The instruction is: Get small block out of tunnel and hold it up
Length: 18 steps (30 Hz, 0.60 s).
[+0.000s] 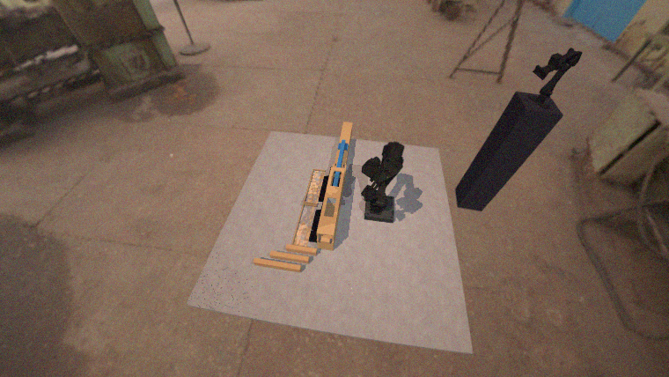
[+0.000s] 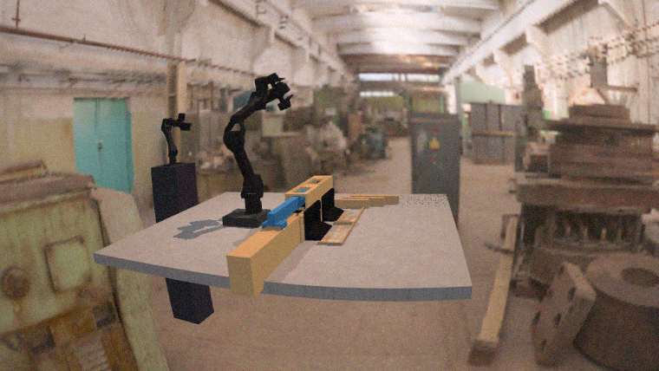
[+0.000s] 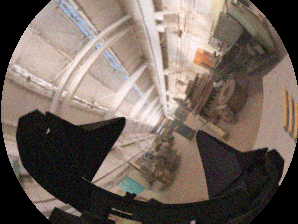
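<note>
Grey tabletop (image 1: 398,290) (image 2: 378,276): your gripper (image 2: 286,102) (image 3: 161,127) wide open, nothing held, well above tbl; blue handle (image 1: 341,157) (image 2: 284,209) out tunnel (image 1: 329,205) (image 2: 317,184) end.

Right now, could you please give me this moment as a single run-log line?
pincer: open, nothing held | blue handle: sticking out of tunnel | rods: loose on table | block: not identifiable
</note>
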Each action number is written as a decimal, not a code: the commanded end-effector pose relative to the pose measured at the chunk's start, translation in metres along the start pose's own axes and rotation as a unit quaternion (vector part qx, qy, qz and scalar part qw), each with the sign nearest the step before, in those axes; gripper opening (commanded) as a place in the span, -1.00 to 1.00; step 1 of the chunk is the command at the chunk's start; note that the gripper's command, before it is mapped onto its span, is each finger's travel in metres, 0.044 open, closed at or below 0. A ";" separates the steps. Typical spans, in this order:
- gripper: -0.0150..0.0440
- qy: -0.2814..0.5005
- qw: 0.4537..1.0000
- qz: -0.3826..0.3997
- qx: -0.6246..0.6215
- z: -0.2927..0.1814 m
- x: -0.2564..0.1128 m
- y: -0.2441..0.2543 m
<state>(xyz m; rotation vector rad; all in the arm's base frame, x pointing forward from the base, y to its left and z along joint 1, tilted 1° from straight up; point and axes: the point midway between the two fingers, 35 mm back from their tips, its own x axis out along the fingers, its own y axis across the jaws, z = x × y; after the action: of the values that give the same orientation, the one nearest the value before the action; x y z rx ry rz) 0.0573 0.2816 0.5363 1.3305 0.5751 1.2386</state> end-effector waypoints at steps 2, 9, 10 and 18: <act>1.00 -0.015 0.985 -0.127 -0.119 0.023 0.012 -0.078; 1.00 -0.012 0.919 -0.317 -0.234 0.075 -0.010 -0.184; 1.00 -0.010 0.906 -0.345 -0.244 0.083 -0.017 -0.199; 1.00 0.032 0.793 -0.549 -0.261 0.138 -0.101 -0.295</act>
<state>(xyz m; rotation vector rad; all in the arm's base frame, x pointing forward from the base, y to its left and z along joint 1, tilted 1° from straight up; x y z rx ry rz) 0.2319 0.2280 0.3030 0.4160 0.7092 0.4911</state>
